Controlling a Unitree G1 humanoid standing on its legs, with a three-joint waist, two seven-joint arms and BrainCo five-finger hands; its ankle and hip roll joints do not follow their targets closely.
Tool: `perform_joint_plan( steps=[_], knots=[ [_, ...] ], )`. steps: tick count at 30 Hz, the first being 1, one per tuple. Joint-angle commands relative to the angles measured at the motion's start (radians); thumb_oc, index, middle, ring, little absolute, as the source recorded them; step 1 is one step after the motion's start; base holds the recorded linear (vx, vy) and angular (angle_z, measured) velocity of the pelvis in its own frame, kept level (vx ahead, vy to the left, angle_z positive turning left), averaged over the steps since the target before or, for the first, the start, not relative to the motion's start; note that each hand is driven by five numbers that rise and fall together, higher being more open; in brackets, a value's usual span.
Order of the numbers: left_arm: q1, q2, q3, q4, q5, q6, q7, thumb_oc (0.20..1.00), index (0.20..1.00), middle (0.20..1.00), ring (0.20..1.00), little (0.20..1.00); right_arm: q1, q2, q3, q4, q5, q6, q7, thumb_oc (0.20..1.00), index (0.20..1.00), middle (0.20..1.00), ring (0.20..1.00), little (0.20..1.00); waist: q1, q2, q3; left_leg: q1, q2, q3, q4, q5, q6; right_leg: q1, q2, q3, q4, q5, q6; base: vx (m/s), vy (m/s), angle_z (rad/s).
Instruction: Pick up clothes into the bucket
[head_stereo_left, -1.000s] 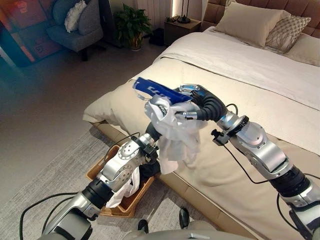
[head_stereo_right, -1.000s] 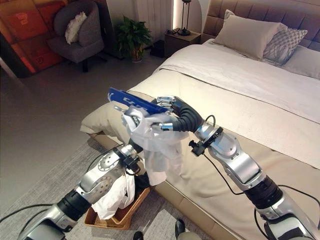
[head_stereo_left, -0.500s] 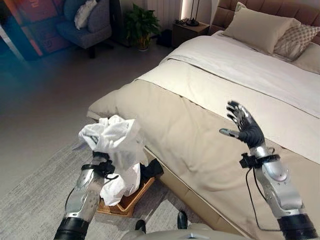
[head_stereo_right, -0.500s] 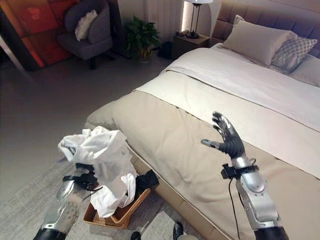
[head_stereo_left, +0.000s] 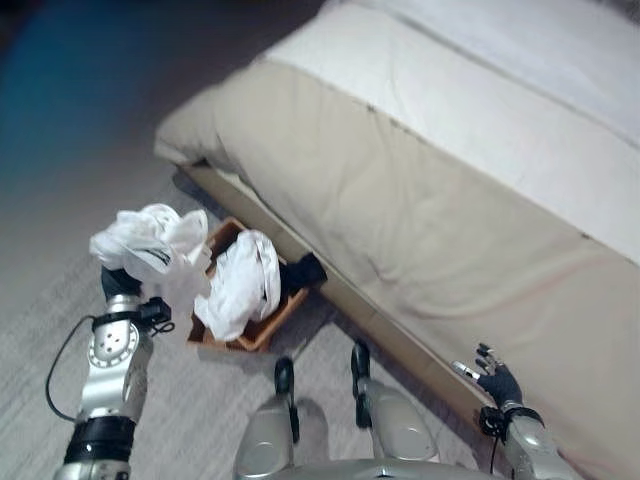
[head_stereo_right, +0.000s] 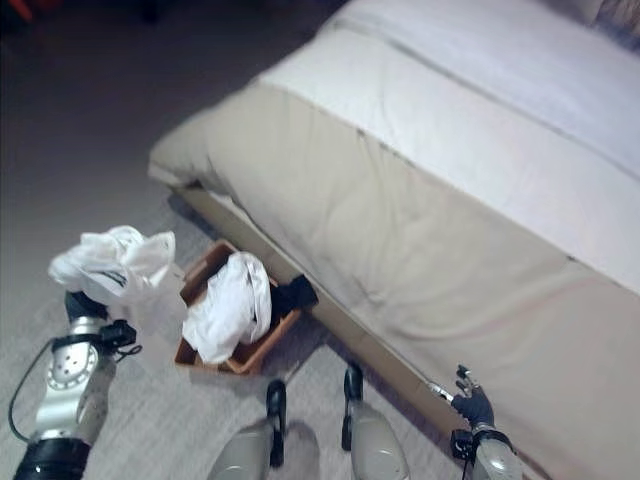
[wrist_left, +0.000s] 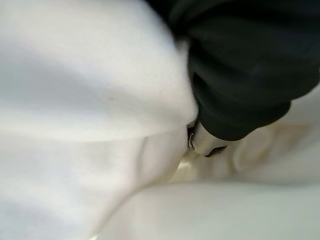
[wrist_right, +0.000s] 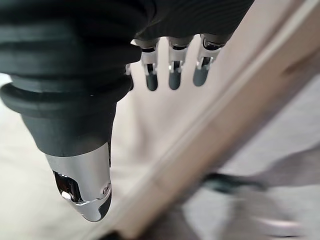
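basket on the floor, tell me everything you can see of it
The basket is a low, brown, woven-looking tray, rectangular, standing flat on the grey rug close beside the bed. A white garment is heaped in it and spills over the rim; a dark garment hangs off the bed-side edge. Neither hand touches it.

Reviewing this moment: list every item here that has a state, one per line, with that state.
white garment: bunched, held up off the floor beside the basket.
left hand: buried in the white cloth, fingers hidden.
right hand: empty, fingers relaxed, low beside the bed.
basket: on the floor by the bed's edge, holding clothes.
white cloth in basket: piled, spilling over the rim.
dark cloth: at the basket's bed-side end.
bed: made, cover lightly creased.
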Motion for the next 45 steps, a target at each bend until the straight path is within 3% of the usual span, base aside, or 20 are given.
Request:
perform_joint_plan(
  steps=[1,9,12,13,14,15,18,25,26,27,34,45],
  knots=[
    [-0.084,0.085,0.018,0.024,0.036,-0.094,0.073,0.2,0.2,0.2,0.2,0.2,-0.01,-0.052,0.057,-0.019,-0.084,-0.028,-0.045,1.0,1.0,1.0,1.0,1.0,-0.024,-0.018,-0.009,-0.091,-0.034,-0.04,0.204,-0.102,0.029,-0.024,-0.067,-0.009,0.138,-0.051,0.04,-0.1,0.023,0.1],
    [-0.313,0.221,-0.111,0.182,0.092,-0.081,0.193,0.2,0.2,0.2,0.2,0.2,-0.091,-0.09,0.124,0.001,-0.075,-0.054,-0.093,1.0,1.0,1.0,1.0,1.0,-0.046,-0.036,0.108,-0.306,-0.046,-0.046,0.387,-0.134,0.042,-0.222,-0.084,0.013,0.3,-0.084,0.029,-0.09,0.021,0.1],
    [-0.378,0.266,-0.16,0.228,0.118,-0.073,0.212,0.2,0.2,0.2,0.2,0.2,-0.11,-0.096,0.133,-0.019,-0.057,-0.07,-0.108,1.0,1.0,1.0,1.0,1.0,-0.057,-0.042,0.108,-0.398,-0.044,-0.042,0.448,-0.151,0.047,-0.314,-0.081,0.023,0.35,-0.092,0.028,-0.03,0.035,-0.01],
    [-0.399,0.279,-0.177,0.242,0.126,-0.068,0.219,0.2,0.2,0.2,0.2,0.2,-0.115,-0.101,0.138,-0.026,-0.046,-0.077,-0.114,1.0,1.0,1.0,1.0,1.0,-0.06,-0.043,0.108,-0.409,-0.039,-0.048,0.479,-0.192,0.045,-0.328,-0.074,0.032,0.381,-0.128,0.035,-0.04,0.043,0.0],
    [-0.425,0.291,-0.191,0.255,0.126,-0.068,0.225,0.2,0.2,0.2,0.2,0.2,-0.121,-0.101,0.135,-0.033,-0.037,-0.082,-0.121,1.0,1.0,1.0,1.0,1.0,-0.064,-0.046,0.108,-0.459,-0.041,-0.039,0.495,-0.165,0.05,-0.375,-0.079,0.03,0.384,-0.1,0.029,0.05,0.032,-0.09],
    [-0.441,0.3,-0.207,0.271,0.123,-0.067,0.229,0.2,0.2,0.2,0.2,0.2,-0.122,-0.101,0.139,-0.039,-0.029,-0.087,-0.126,1.0,1.0,1.0,1.0,1.0,-0.065,-0.046,0.108,-0.476,-0.036,-0.042,0.536,-0.21,0.048,-0.393,-0.072,0.038,0.424,-0.135,0.036,-0.04,0.037,-0.14],
    [-0.52,0.325,-0.26,0.33,0.12,-0.055,0.243,0.2,0.2,0.2,0.2,0.2,-0.131,-0.109,0.143,-0.086,0.001,-0.11,-0.146,1.0,1.0,1.0,1.0,1.0,-0.081,-0.056,0.108,-0.591,-0.032,-0.046,0.617,-0.235,0.055,-0.505,-0.069,0.049,0.489,-0.148,0.04,0.0,0.025,-0.12],
    [-0.633,0.352,-0.32,0.434,0.088,-0.043,0.246,0.2,0.2,0.2,0.2,0.2,-0.143,-0.116,0.153,-0.147,0.031,-0.132,-0.175,1.0,1.0,1.0,1.0,1.0,-0.096,-0.078,0.108,-0.728,-0.023,-0.044,0.712,-0.267,0.068,-0.633,-0.062,0.056,0.558,-0.163,0.044,0.0,0.017,-0.06],
    [-0.65,0.348,-0.33,0.464,0.074,-0.034,0.246,0.718,0.718,0.718,0.718,0.718,-0.141,-0.115,0.159,-0.147,0.034,-0.133,-0.182,1.0,1.0,1.0,1.0,1.0,-0.097,-0.08,0.108,-0.751,-0.021,-0.043,0.725,-0.274,0.073,-0.655,-0.062,0.054,0.567,-0.168,0.045,0.02,0.011,-0.06],
    [-0.652,0.349,-0.331,0.465,0.073,-0.034,0.246,1.0,1.0,1.0,1.0,1.0,-0.141,-0.114,0.158,-0.147,0.034,-0.133,-0.182,1.0,1.0,1.0,1.0,1.0,-0.097,-0.08,0.108,-0.752,-0.021,-0.043,0.726,-0.274,0.073,-0.656,-0.062,0.054,0.568,-0.168,0.045,0.03,0.016,-0.07],
    [-0.687,0.324,-0.337,0.534,0.039,-0.005,0.259,1.0,1.0,1.0,1.0,1.0,-0.142,-0.104,0.182,-0.132,0.037,-0.128,-0.202,1.0,1.0,1.0,1.0,1.0,-0.096,-0.084,0.108,-0.786,-0.021,-0.042,0.744,-0.294,0.089,-0.695,-0.061,0.051,0.565,-0.169,0.048,0.03,0.006,-0.02],
    [-0.62,0.288,-0.273,0.587,0.035,0.028,0.276,1.0,1.0,1.0,1.0,1.0,-0.17,-0.1,0.215,-0.118,0.024,-0.113,-0.202,1.0,1.0,1.0,1.0,1.0,-0.085,-0.082,0.108,-0.744,-0.018,-0.038,0.677,-0.273,0.09,-0.663,-0.054,0.047,0.49,-0.145,0.049,0.0,0.0,0.0]
  ],
)
